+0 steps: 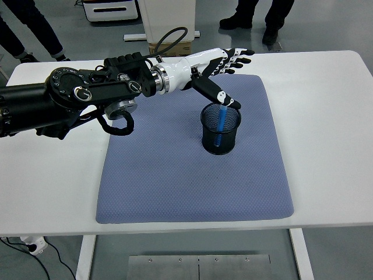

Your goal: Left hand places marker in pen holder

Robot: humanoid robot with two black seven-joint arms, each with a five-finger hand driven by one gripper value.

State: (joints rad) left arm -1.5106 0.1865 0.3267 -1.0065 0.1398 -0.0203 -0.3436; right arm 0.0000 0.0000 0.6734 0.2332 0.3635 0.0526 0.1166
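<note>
With its fingers spread and holding nothing, the left hand [220,69] hovers just above the pen holder [221,129].

Below the thumb tip, the blue marker [221,123] stands nearly upright inside the black mesh cup, its top showing at the rim and its barrel visible through the mesh, so the placing looks done. Under the hand lies the blue mat [192,169], on which the cup stands. The marker is likely light, stiff and smooth, apt to slip between hard fingers; if it needed taking again, the exposed top end at the rim is the only reachable hold. The cup probably tips easily if knocked.
</note>
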